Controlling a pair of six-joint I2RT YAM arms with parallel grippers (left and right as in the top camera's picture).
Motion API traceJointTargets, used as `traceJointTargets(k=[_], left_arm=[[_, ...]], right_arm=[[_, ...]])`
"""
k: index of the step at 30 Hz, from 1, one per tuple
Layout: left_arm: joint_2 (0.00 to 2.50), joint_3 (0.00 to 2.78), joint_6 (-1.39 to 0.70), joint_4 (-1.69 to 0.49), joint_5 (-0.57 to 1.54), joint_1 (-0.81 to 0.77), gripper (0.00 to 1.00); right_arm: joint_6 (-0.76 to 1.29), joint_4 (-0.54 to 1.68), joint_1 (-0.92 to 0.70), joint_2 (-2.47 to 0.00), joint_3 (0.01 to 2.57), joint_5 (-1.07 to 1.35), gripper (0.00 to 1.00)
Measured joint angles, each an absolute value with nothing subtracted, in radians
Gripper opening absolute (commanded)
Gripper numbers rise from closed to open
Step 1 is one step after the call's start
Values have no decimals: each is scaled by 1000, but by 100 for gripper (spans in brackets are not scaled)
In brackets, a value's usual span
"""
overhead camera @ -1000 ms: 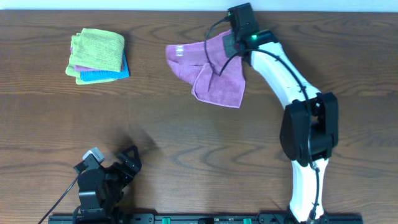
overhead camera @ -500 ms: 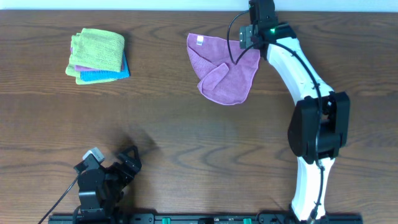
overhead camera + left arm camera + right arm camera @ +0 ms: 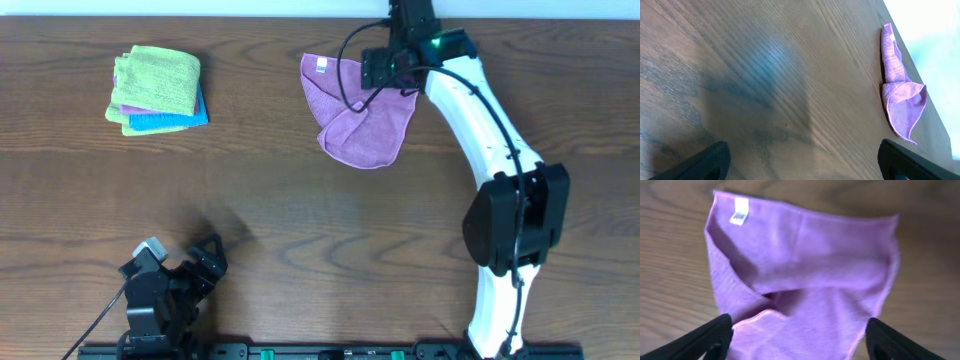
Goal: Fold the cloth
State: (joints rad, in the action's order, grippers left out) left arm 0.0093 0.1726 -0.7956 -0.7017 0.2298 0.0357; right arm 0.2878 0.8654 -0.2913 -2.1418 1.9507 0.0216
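The purple cloth [image 3: 352,118] lies loosely bunched on the table at the back centre-right, one flap folded over near its lower left. Its white tag [image 3: 322,66] faces up at the top left corner. My right gripper [image 3: 388,72] hovers over the cloth's upper right part. In the right wrist view the cloth [image 3: 805,265] and its tag [image 3: 740,211] fill the frame, and the right gripper [image 3: 800,345] is open with both fingers spread wide above the fabric, holding nothing. My left gripper [image 3: 205,262] rests open near the front left, far from the cloth [image 3: 897,90].
A stack of folded cloths [image 3: 157,90], lime green on top with blue below, sits at the back left. The table's back edge runs just behind the purple cloth. Bare wood table [image 3: 320,220] lies between the two arms.
My right gripper pulled the cloth to the right, then let it go and opened. It has since shifted slightly left over the cloth, which now lies still. The left arm has not moved.
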Motion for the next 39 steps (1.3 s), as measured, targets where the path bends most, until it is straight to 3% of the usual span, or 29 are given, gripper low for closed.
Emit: traceJointTargets(k=[16,22,30,36,39], left_arm=[[9,173,-838,-702,253,36,95],[9,173,-838,-702,256,36,95],[9,173,-838,-703,256,36,95],[9,173,-838,-703,256,36,95],[9,173,-838,-703,256,36,95]], right_arm=[[490,608,-338,-2142,1671,167,75],[520,586,-347,-2151,1670,184,50],[527,587,-347,-2155,1670,187,66],[528,583,-347,-2188,1670,186,60],[530,577,-347,-2209,1670,186,53]])
